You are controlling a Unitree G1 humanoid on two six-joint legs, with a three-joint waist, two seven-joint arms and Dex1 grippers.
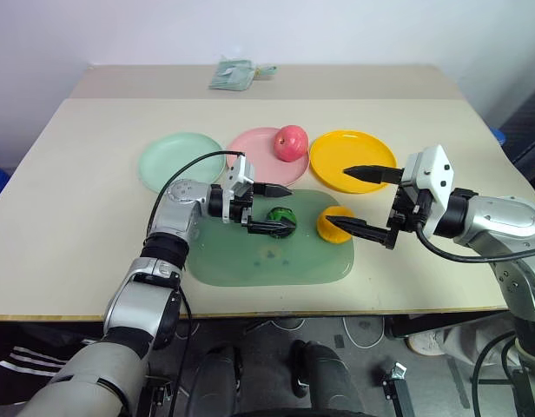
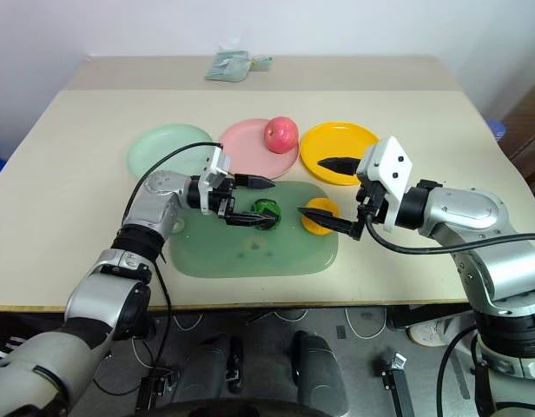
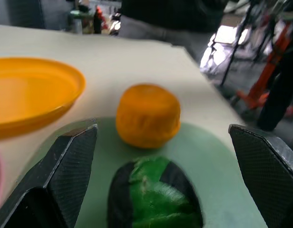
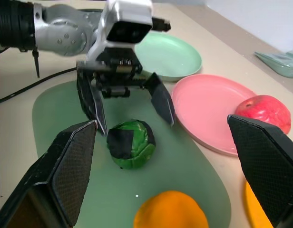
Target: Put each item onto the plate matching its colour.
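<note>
1. Left gripper (image 1: 273, 208), fingers spread wide and holding nothing, brackets the dark green ball (image 1: 280, 217) on the green mat (image 1: 250, 261).
2. Right gripper (image 1: 359, 201) gapes likewise beside the yellow-orange fruit (image 1: 334, 222), just right of the ball.
3. Apple (image 1: 291, 142) already sits on the pink plate (image 1: 250, 143).
4. Next, probably: close on the ball, carry it far-left to the mint plate (image 1: 168, 161); the fruit goes to the yellow plate (image 1: 337, 156).

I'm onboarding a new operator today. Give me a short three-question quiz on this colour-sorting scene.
1. True or false: the red apple lies on the pink plate.
2. Which fruit sits between the open fingers of the left gripper? A) yellow-orange fruit B) green ball C) apple
3. Fill in: both unsorted fruits rest on the green ____.

Key: 1 true; 2 B; 3 mat.
</note>
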